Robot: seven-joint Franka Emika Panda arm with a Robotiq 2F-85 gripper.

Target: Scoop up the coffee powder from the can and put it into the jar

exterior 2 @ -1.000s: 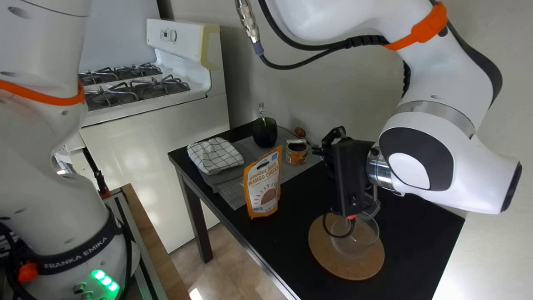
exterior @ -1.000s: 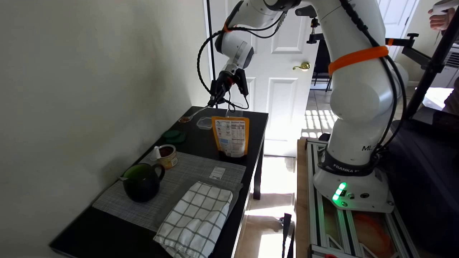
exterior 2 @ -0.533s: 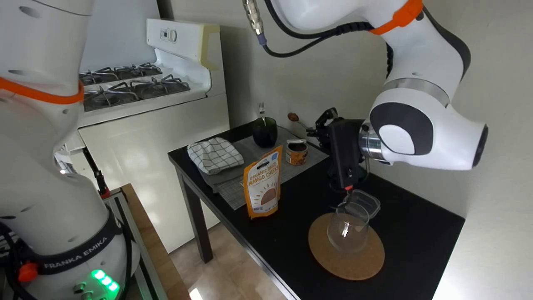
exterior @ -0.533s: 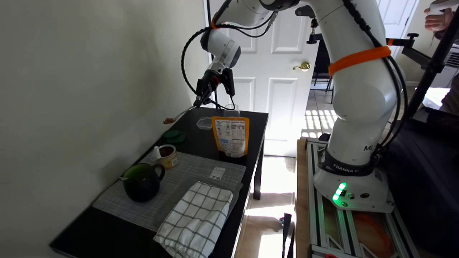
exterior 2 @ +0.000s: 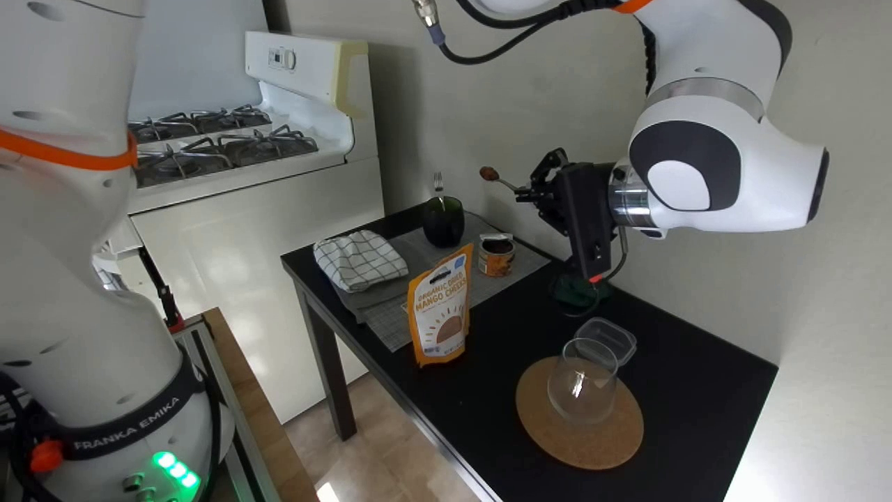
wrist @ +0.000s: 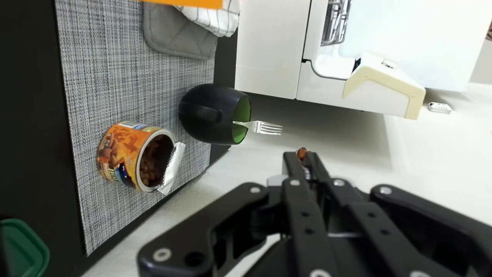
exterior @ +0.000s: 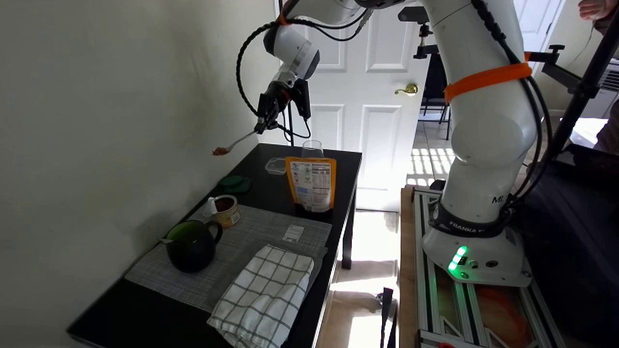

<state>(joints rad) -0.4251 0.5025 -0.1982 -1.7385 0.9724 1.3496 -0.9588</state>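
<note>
In wrist view, note orange printed can, silver-rimmed, with silvery flap bent back and brown lumps inside, on grey mat at eight o'clock from dark mug. In an exterior view, see gripper clamped on brown-loaded spoon pointing toward ten o'clock.

I'm on remote, running 1 pincer w/ 1 spoon in it. Lower & ahead of pincer I count 1 can, 1 mug, 1 fork, 1 woven mat. Lower, off to its side: 1 pouch, 1 checked cloth, 1 gray pad. Lower & behind it: 1 glass jar, 1 cork mat, 1 clear plastic pc. Below it: 1 tbl, plus green item(s), can't tell if 1 or 2. Well beyond pincer: 1 stove.
</note>
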